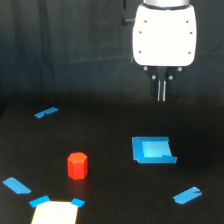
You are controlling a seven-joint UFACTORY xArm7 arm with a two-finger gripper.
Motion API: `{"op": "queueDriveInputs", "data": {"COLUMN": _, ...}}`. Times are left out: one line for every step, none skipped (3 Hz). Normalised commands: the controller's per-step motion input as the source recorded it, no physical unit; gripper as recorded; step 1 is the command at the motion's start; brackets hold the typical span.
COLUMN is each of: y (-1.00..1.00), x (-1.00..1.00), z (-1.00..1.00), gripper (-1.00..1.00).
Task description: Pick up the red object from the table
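Red-orange, rigid and probably light, the red object point(77, 165) is standing upright on the tabletop point(110, 130), well apart from the blue tray point(152, 150). We are reading the fingers point(161, 90) as closed, holding nothing; we are recommending opposite flat faces.

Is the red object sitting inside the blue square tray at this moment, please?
No, the red object stands upright on the bare black table, well to the exterior view's left of the blue tray.
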Motion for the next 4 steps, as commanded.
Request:
{"op": "queueDriveInputs", "data": {"y": -0.96, "x": 1.0, "z": 1.0, "gripper": 1.0}}
{"op": "queueDriveInputs", "data": {"y": -0.88, "x": -1.0, "z": 0.95, "gripper": -1.0}}
{"op": "queueDriveInputs", "data": {"y": -0.45, "x": 1.0, "z": 1.0, "gripper": 1.0}}
{"op": "queueDriveInputs", "data": {"y": -1.0, "x": 1.0, "z": 1.0, "gripper": 1.0}}
